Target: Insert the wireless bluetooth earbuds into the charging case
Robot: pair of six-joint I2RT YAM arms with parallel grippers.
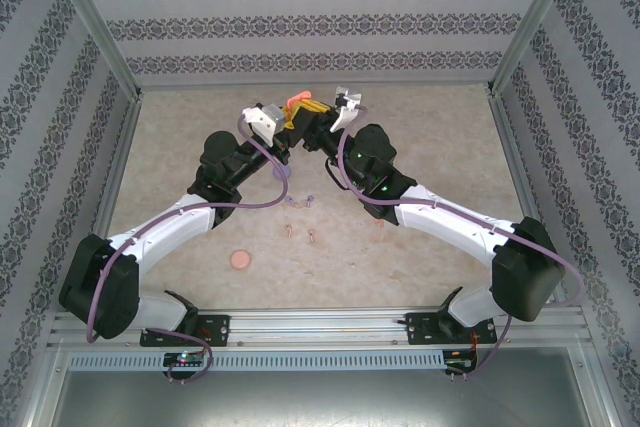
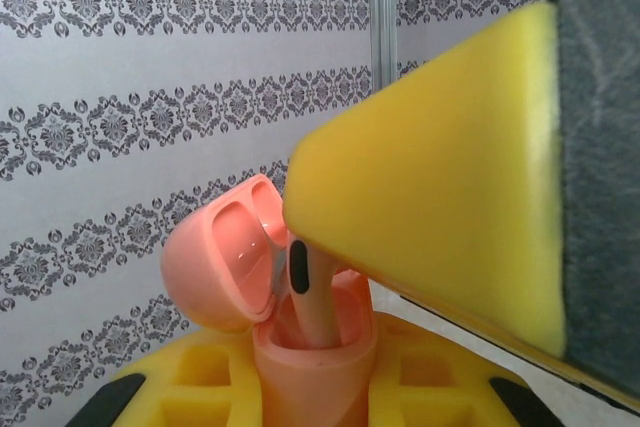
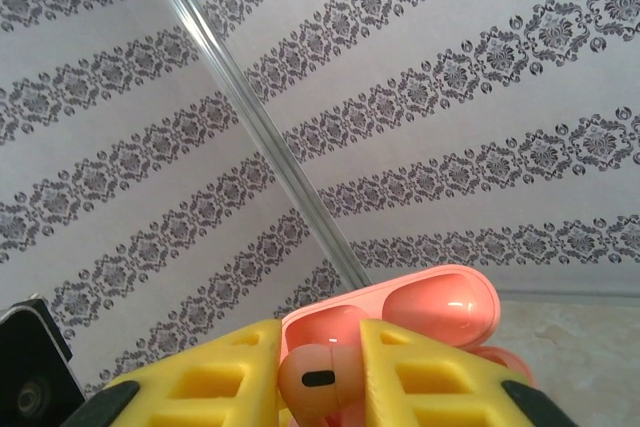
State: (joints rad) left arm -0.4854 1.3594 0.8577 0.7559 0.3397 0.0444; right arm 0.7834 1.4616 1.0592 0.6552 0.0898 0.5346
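The coral charging case [image 2: 315, 367] stands upright with its lid [image 2: 225, 257] swung open, and my left gripper [image 2: 315, 402] is shut on its body between yellow fingers. A coral earbud [image 2: 312, 297] has its stem down inside the case's socket. My right gripper [image 3: 320, 387] is opening around that earbud's head [image 3: 320, 379], with the open lid [image 3: 420, 317] just behind it. One yellow right finger [image 2: 430, 207] crosses the left wrist view from the upper right. From above, both grippers [image 1: 285, 117] [image 1: 322, 119] meet over the back middle of the table, the case [image 1: 297, 99] between them.
Small loose earbuds [image 1: 309, 201] [image 1: 290, 230] [image 1: 313, 237] lie on the beige table between the two arms. A round coral-brown piece [image 1: 240, 260] rests nearer the left arm. Patterned walls and metal frame posts [image 1: 100, 27] close in the back and sides.
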